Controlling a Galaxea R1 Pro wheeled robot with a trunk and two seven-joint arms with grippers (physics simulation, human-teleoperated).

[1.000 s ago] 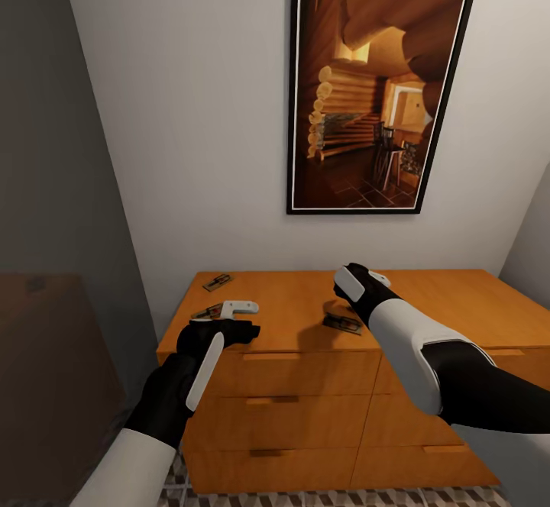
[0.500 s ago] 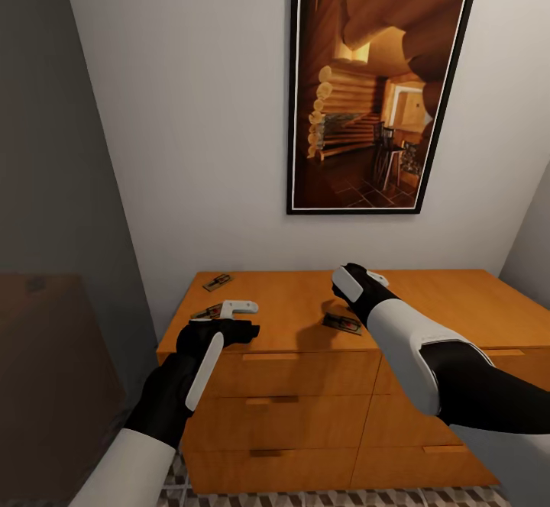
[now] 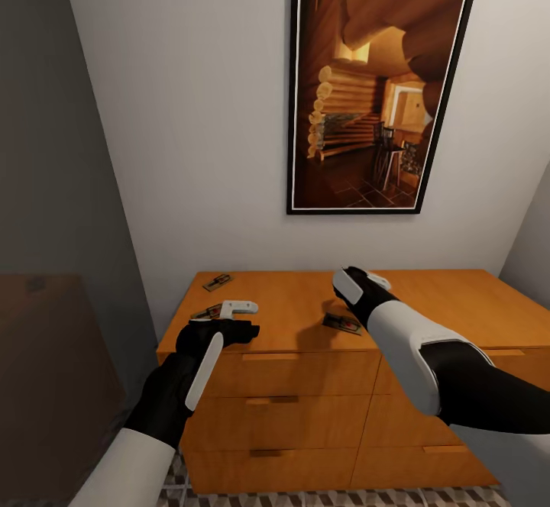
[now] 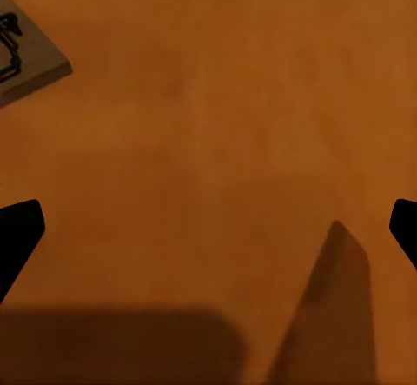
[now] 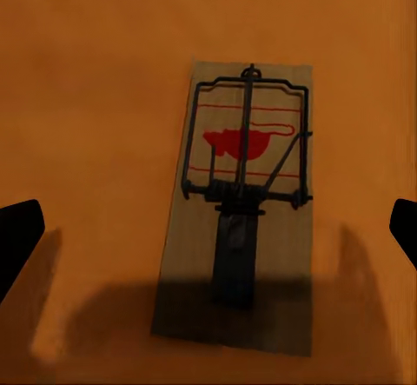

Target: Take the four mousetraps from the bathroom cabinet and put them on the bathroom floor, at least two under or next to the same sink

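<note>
The orange-brown cabinet [image 3: 305, 377] stands against the wall with three mousetraps on its top. One mousetrap [image 3: 218, 282] lies at the back left. Another mousetrap [image 3: 207, 312] [image 4: 26, 50] lies near the left front edge, just beside my left gripper [image 3: 233, 318] [image 4: 208, 233], which hovers open over bare wood. A third mousetrap [image 3: 341, 323] [image 5: 243, 202] lies near the front middle, directly below my right gripper [image 3: 363, 283] [image 5: 208, 229]. That gripper is open, its fingertips spread wide on either side of the trap, above it and not touching.
A framed picture [image 3: 378, 87] hangs on the white wall above the cabinet. A grey wall [image 3: 53, 186] closes the left side, with a dark brown panel [image 3: 53, 385] low down. A strip of cube-pattern bathroom floor [image 3: 305, 498] shows under the cabinet.
</note>
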